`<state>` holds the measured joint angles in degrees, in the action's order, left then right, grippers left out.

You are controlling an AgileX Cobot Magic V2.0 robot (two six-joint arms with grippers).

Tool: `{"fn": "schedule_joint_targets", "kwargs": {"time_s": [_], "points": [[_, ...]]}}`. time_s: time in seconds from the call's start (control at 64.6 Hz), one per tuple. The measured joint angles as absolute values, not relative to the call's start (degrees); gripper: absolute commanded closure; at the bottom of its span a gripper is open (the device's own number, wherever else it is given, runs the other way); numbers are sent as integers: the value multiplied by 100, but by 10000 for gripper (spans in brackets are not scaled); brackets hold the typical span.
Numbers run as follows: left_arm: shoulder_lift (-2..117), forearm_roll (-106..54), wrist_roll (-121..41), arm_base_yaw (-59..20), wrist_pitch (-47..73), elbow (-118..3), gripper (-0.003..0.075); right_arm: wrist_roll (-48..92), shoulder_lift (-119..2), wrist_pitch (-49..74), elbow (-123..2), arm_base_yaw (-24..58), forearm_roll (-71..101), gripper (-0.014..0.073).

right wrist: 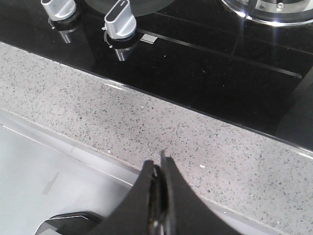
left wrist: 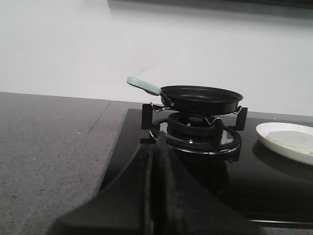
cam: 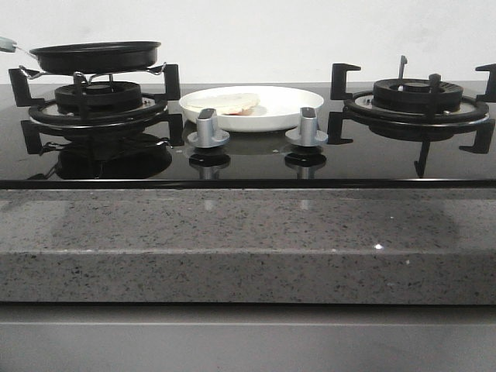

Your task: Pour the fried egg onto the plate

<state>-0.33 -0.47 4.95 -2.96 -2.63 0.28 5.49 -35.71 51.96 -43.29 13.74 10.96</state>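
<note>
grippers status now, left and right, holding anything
Left tool: closed, holding nothing.
Right tool: closed, holding nothing.

Left gripper [left wrist: 155,161] fingers pressed together, nothing between them, hanging over the near edge of the black glass hob [left wrist: 274,188]. Black frying pan [left wrist: 201,98] sits level on the burner grate [left wrist: 195,128], pale green handle [left wrist: 143,85] sticking out toward the grey speckled counter [left wrist: 49,147]. Pan interior isn't visible from this angle. The plate [left wrist: 288,142] rests on the glass beside the burner, apart from it, partly cut off by the frame edge. Fried egg [left wrist: 296,139] lies flat on the plate. White wall [left wrist: 146,44] behind everything.
</note>
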Motion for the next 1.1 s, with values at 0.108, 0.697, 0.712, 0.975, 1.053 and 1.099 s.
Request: {"fn": "schedule_joint_targets", "kwargs": {"time_s": [0.108, 0.697, 0.712, 0.975, 1.053, 1.099], "points": [[-33, -47, 495, -296, -273, 28, 739, 549, -3571, 5196, -4329, 1374, 1096, 662], [-33, -47, 495, -296, -273, 28, 739, 549, -3571, 5196, -4329, 1374, 1096, 662], [-33, -47, 495, -296, -273, 28, 739, 549, -3571, 5196, -4329, 1374, 1096, 662], [-33, -47, 484, -296, -273, 28, 739, 549, -3533, 5185, -4318, 1374, 1049, 662], [-33, -47, 487, -296, -273, 28, 739, 549, -3370, 4983, -4200, 1305, 957, 662], [-33, -47, 487, -296, -273, 28, 739, 549, -3216, 4750, -4052, 1197, 900, 661]]}}
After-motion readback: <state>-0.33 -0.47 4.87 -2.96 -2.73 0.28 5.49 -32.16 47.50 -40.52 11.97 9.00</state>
